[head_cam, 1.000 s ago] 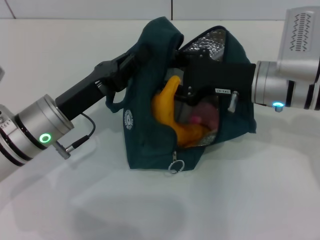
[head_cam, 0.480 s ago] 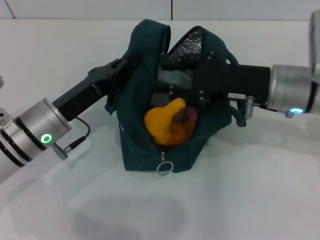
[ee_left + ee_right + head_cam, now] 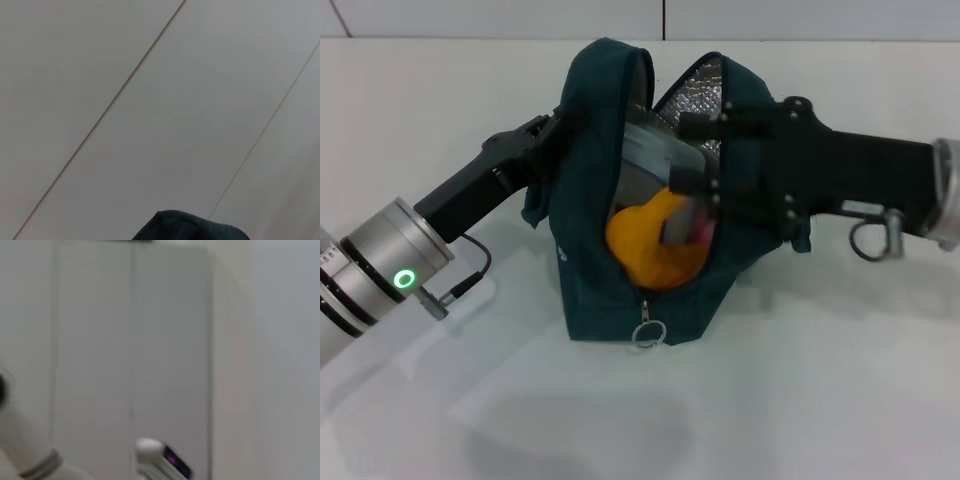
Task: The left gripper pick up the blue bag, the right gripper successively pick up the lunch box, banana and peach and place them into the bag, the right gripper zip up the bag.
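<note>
The blue bag point(image 3: 595, 270) stands open on the white table, its silver lining point(image 3: 695, 85) showing. My left gripper point(image 3: 558, 128) is shut on the bag's left upper edge and holds it up. My right gripper point(image 3: 680, 207) reaches into the opening from the right, its black fingertips point(image 3: 677, 232) apart above the contents. The yellow banana point(image 3: 645, 245) lies inside the bag at the front. The pink peach point(image 3: 703, 232) sits beside it, just behind the fingertips. The pale lunch box point(image 3: 650, 160) is deeper inside. A bit of the bag's edge point(image 3: 192, 227) shows in the left wrist view.
The zipper pull ring point(image 3: 646, 335) hangs at the bag's front bottom. The white table point(image 3: 820, 380) runs all around the bag, with a wall behind. The right wrist view shows only a wall and a blurred arm part point(image 3: 162, 460).
The bag swung more upright and its mouth narrowed. My right gripper moved up, and the banana and peach settled lower inside. The left gripper kept its hold.
</note>
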You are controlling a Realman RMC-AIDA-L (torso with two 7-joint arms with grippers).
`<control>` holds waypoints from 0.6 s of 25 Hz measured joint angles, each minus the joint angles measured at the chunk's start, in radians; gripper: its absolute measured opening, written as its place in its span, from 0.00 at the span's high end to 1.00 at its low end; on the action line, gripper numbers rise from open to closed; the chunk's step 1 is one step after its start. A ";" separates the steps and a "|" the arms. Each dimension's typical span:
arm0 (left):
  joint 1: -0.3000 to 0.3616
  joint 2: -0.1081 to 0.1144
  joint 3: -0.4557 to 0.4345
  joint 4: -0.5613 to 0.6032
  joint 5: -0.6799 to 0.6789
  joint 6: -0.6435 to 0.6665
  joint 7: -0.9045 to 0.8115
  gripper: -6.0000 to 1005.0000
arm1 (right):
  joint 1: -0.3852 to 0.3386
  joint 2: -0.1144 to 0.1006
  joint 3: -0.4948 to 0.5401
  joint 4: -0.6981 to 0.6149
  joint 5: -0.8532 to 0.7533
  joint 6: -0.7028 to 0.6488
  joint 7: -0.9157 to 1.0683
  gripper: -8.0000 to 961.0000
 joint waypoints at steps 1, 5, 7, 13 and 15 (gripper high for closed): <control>-0.001 0.000 0.000 0.000 0.000 0.000 0.001 0.96 | -0.005 0.001 0.008 0.000 0.000 -0.031 -0.012 0.58; -0.005 0.000 0.000 0.003 0.000 -0.001 0.012 0.96 | 0.002 0.001 0.002 -0.001 -0.021 -0.043 -0.021 0.58; -0.006 -0.001 0.000 0.004 -0.001 -0.001 0.014 0.96 | 0.008 0.003 -0.001 0.002 -0.036 -0.018 -0.021 0.58; -0.007 0.000 0.000 0.008 -0.001 -0.003 0.017 0.96 | 0.025 0.009 -0.009 0.047 -0.055 0.034 -0.023 0.58; -0.010 0.000 0.000 0.008 -0.001 -0.007 0.022 0.96 | 0.041 0.011 -0.014 0.071 -0.056 0.037 -0.023 0.58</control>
